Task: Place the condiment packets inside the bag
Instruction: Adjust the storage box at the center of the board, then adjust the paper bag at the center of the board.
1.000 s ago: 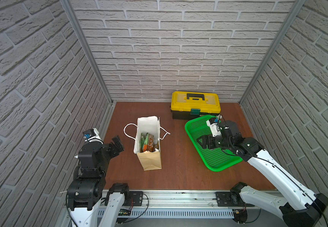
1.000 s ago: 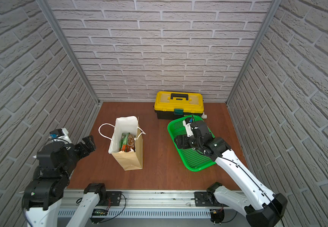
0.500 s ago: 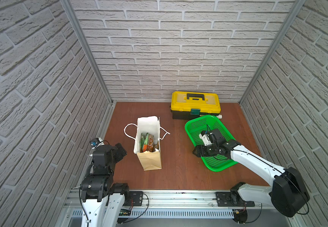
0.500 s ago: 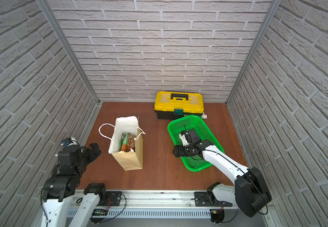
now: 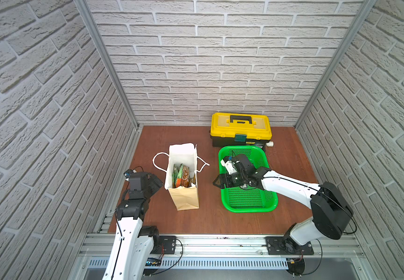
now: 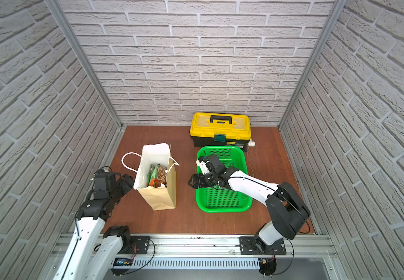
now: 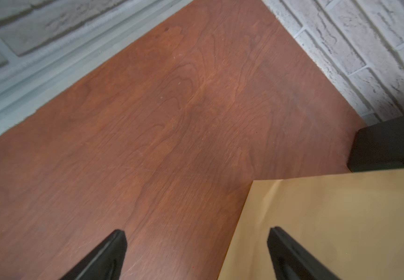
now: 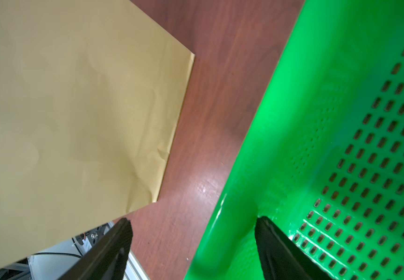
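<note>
On the brown table (image 5: 293, 150), the packing job looks all but finished. The green basket (image 5: 244, 198), its perforated floor bare, sits right in front of the yellow toolbox (image 5: 241, 126). Near it, with a strip of wood between, the paper bag (image 5: 186, 196) stands upright, mouth open and cord handles hanging outward. Inside, the packets (image 5: 182, 175), green with an orange one among them, stand on edge in both top views. None shows in the basket or on the wood. The right gripper (image 8: 193, 219) hovers over the basket rim nearest the bag, jaws spread and empty. The left gripper (image 7: 196, 231), likewise wide apart and holding nothing, hangs low at the bag's other side. By this showing nothing is left to load, though the bag's depths and the closed toolbox cannot be checked.
</note>
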{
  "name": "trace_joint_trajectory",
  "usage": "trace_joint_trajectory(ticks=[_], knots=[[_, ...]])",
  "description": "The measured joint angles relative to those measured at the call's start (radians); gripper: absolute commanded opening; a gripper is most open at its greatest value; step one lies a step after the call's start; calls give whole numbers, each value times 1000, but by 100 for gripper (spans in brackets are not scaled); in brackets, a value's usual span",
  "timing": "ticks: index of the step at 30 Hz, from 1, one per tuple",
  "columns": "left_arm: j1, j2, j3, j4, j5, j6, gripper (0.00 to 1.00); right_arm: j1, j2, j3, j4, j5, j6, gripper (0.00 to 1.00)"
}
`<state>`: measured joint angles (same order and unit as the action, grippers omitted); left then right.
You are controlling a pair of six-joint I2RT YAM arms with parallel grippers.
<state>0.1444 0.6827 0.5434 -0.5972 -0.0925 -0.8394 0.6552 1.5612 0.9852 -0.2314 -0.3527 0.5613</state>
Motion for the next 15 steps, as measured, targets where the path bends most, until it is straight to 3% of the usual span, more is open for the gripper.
trace_joint_trajectory(ticks=[7,10,15], knots=[[-6,212,-37,195,100,-29,91,16,-25,84,-28,75,5,87],[-45,253,-68,267,121,-48,91,-4,-132,86,-106,153,-5,99],[-138,329,-97,336,126,-81,90,-97,-388,85,-204,306,-51,100]])
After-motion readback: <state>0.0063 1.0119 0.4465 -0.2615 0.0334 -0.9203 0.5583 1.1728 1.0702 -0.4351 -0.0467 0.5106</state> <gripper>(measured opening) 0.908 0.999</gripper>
